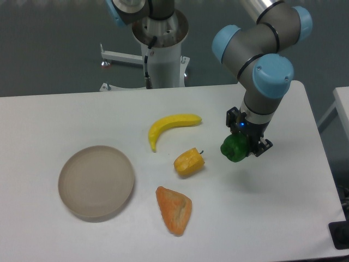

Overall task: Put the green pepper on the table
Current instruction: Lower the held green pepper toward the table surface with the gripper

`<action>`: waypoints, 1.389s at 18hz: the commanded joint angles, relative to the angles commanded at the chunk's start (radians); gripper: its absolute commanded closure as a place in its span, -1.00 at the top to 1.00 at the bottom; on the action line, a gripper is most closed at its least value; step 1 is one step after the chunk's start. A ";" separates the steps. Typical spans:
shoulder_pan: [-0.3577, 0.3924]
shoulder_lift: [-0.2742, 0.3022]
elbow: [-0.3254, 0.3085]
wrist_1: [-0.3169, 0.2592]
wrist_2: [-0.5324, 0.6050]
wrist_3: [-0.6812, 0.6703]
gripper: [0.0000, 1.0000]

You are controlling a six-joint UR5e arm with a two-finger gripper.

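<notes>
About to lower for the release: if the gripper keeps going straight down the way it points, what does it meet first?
Likely bare table. The gripper points down holding the green pepper; the yellow pepper sits clear to one side, though depth is uncertain.

camera: one fixed view | high front, angled down | table [283,218] mid-range

White table [283,218] carrying four things: a round beige plate [96,182] at the left, a banana [170,127] near the middle, a yellow pepper [189,162] just below it, an orange piece [174,209] nearest the front edge.
</notes>
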 joint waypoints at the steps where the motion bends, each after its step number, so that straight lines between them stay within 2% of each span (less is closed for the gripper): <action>1: 0.000 0.000 0.002 0.000 0.000 0.002 -0.52; 5: 0.006 -0.002 0.005 -0.002 0.005 0.003 -0.49; 8: 0.024 -0.002 -0.020 0.003 0.012 0.009 -0.49; 14: 0.116 0.054 -0.162 0.020 0.003 0.262 -0.51; 17: 0.132 0.055 -0.213 0.021 0.005 0.343 -0.52; 22: 0.156 0.090 -0.365 0.161 0.006 0.432 -0.51; 23: 0.156 0.091 -0.386 0.187 0.006 0.436 -0.50; 25: 0.152 0.091 -0.400 0.204 0.006 0.436 -0.47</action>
